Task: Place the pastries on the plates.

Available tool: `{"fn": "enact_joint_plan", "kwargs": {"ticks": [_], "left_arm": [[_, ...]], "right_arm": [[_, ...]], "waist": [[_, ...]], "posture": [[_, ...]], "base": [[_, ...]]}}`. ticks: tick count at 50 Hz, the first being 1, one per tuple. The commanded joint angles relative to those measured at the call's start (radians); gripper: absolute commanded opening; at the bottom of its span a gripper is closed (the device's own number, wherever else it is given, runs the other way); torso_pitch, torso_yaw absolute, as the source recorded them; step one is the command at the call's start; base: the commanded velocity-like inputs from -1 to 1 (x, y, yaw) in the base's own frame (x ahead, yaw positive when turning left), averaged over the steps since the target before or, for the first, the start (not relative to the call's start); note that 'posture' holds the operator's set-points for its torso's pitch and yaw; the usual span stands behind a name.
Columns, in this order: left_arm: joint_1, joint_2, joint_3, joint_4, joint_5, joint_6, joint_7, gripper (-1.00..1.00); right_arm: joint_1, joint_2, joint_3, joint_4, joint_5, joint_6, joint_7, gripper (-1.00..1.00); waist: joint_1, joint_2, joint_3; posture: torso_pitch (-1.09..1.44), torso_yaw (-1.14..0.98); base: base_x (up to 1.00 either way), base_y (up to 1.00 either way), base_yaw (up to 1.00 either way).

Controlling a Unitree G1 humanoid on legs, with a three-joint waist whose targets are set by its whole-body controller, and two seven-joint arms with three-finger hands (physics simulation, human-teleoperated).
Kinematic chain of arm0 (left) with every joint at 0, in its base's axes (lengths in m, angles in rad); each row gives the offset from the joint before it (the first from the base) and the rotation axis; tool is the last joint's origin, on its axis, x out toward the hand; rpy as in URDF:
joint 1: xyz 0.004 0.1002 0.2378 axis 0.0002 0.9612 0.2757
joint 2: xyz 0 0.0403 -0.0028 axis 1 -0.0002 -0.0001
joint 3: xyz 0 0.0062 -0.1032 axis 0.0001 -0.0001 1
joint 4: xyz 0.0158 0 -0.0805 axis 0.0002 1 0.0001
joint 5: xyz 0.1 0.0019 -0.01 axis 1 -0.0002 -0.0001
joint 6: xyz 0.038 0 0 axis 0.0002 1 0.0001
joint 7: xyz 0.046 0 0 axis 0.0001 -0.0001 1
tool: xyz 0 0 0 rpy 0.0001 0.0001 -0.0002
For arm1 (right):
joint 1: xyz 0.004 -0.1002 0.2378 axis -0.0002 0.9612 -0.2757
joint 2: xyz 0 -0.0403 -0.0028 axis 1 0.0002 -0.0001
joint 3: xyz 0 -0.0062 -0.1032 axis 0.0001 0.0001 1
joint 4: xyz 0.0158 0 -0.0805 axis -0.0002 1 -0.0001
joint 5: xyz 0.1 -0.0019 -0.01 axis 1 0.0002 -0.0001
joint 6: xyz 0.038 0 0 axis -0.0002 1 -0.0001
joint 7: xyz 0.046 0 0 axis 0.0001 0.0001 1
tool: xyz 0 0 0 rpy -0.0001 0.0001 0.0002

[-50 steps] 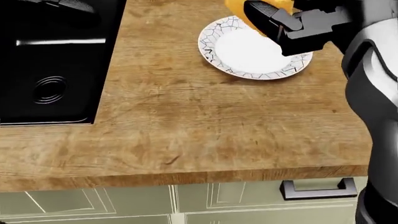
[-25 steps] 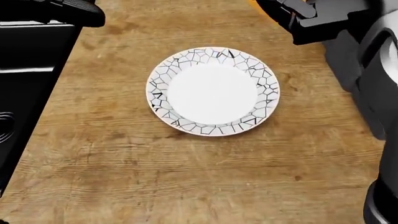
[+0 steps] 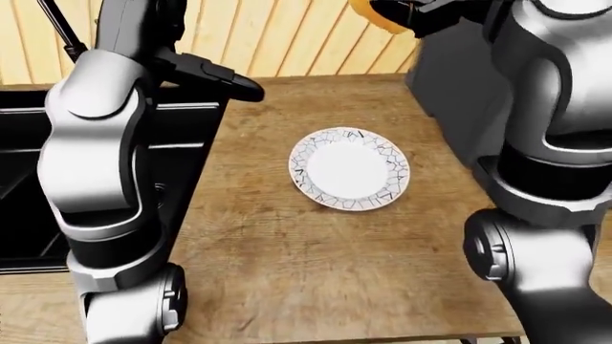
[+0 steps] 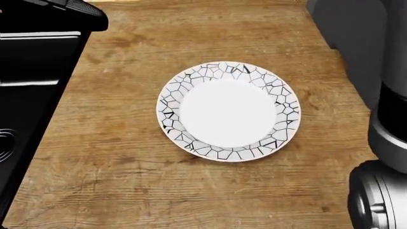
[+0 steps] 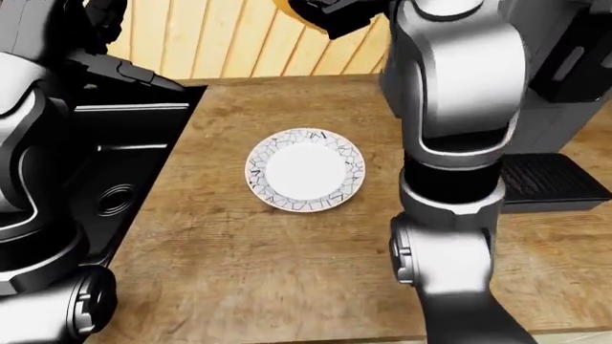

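One wooden table (image 4: 191, 191) fills most of the head view, with a black sink (image 3: 29, 186) set into it along the left edge. A white plate (image 4: 227, 110) with a black crackle rim lies bare at the centre. At the top of the left-eye view the right hand (image 3: 421, 14) is clenched around an orange-yellow pastry (image 3: 371, 13), above the plate. The left hand (image 3: 224, 77) hangs at upper left, its fingers released.
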Motion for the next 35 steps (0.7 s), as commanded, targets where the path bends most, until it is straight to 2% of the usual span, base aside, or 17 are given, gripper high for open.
{"fn": "enact_joint_plan", "kwargs": {"ticks": [1, 3, 5, 7, 11, 13, 14, 18, 19, 21, 23, 26, 31, 35], "left_arm": [[-0.034, 0.012, 0.016, -0.026, 0.007, -0.025, 0.007, 1.0], [-0.033, 0.01, 0.015, -0.027, 0.006, -0.025, 0.006, 1.0], [-0.032, 0.009, 0.013, -0.023, 0.009, -0.029, 0.007, 1.0], [-0.031, 0.006, 0.011, -0.025, 0.01, -0.03, 0.006, 1.0], [-0.032, 0.008, 0.013, -0.024, 0.013, -0.029, 0.004, 1.0], [-0.033, 0.008, 0.013, -0.025, 0.013, -0.028, 0.004, 1.0], [-0.033, 0.006, 0.014, -0.024, 0.013, -0.028, 0.004, 1.0], [-0.033, 0.006, 0.014, -0.024, 0.012, -0.028, 0.004, 1.0], [-0.034, 0.007, 0.013, -0.024, 0.012, -0.028, 0.003, 1.0], [-0.033, 0.006, 0.013, -0.024, 0.012, -0.029, 0.001, 1.0], [-0.035, 0.008, 0.015, -0.022, 0.012, -0.029, 0.003, 1.0], [-0.034, 0.009, 0.013, -0.026, 0.012, -0.027, 0.0, 1.0], [-0.033, 0.008, 0.011, -0.026, 0.012, -0.027, 0.001, 1.0], [-0.036, 0.009, 0.015, -0.022, 0.012, -0.03, 0.002, 1.0]], "right_arm": [[-0.076, -0.016, 0.01, 0.082, -0.051, -0.105, 0.041, -1.0], [-0.12, -0.022, 0.013, 0.161, -0.096, -0.139, 0.078, -1.0], [-0.168, -0.049, 0.063, 0.246, -0.172, -0.175, 0.147, -1.0], [-0.197, -0.047, 0.081, 0.293, -0.245, -0.198, 0.225, -1.0], [-0.145, -0.044, 0.136, 0.255, -0.423, -0.239, 0.443, -1.0], [-0.151, -0.019, 0.108, 0.266, -0.493, -0.257, 0.492, -1.0], [-0.153, -0.015, 0.113, 0.27, -0.531, -0.278, 0.529, -1.0], [-0.152, 0.014, 0.079, 0.274, -0.59, -0.299, 0.562, -1.0], [-0.183, -0.014, 0.113, 0.311, -0.621, -0.35, 0.647, -1.0], [-0.191, -0.003, 0.099, 0.332, -0.673, -0.394, 0.7, -1.0], [-0.145, 0.009, 0.098, 0.305, -0.726, -0.425, 0.772, -1.0], [-0.138, 0.026, 0.073, 0.309, -0.787, -0.464, 0.807, -1.0], [-0.11, 0.04, 0.062, 0.297, -0.853, -0.519, 0.884, -1.0], [-0.107, 0.051, 0.048, 0.296, -0.874, -0.529, 0.893, -1.0]], "waist": [[0.001, 0.001, -0.032], [-0.003, 0.004, -0.032], [-0.005, 0.006, -0.031], [-0.006, 0.007, -0.03], [-0.007, 0.009, -0.025], [-0.009, 0.01, -0.024], [-0.01, 0.011, -0.026], [-0.011, 0.015, -0.029], [-0.011, 0.016, -0.029], [-0.012, 0.018, -0.03], [-0.013, 0.019, -0.029], [-0.013, 0.018, -0.032], [-0.013, 0.018, -0.037], [-0.011, 0.018, -0.041]], "posture": [[0.01, 0.0], [0.01, 0.0], [0.01, 0.0], [0.01, 0.0], [0.01, 0.0], [0.01, 0.0], [0.01, 0.0], [0.01, 0.0], [0.01, 0.0], [0.01, 0.0], [0.01, 0.0], [0.01, 0.0], [0.01, 0.0], [0.01, 0.0]], "base": [[0.0, 0.0, 0.0], [0.0, 0.0, 0.0], [0.0, 0.0, 0.0], [0.0, 0.0, 0.0], [0.0, 0.0, 0.0], [0.0, 0.0, 0.0], [0.0, 0.0, 0.0], [0.0, 0.0, 0.0], [0.0, 0.0, 0.0], [0.0, 0.0, 0.0], [0.0, 0.0, 0.0], [0.0, 0.0, 0.0], [0.0, 0.0, 0.0], [0.0, 0.0, 0.0]]}}
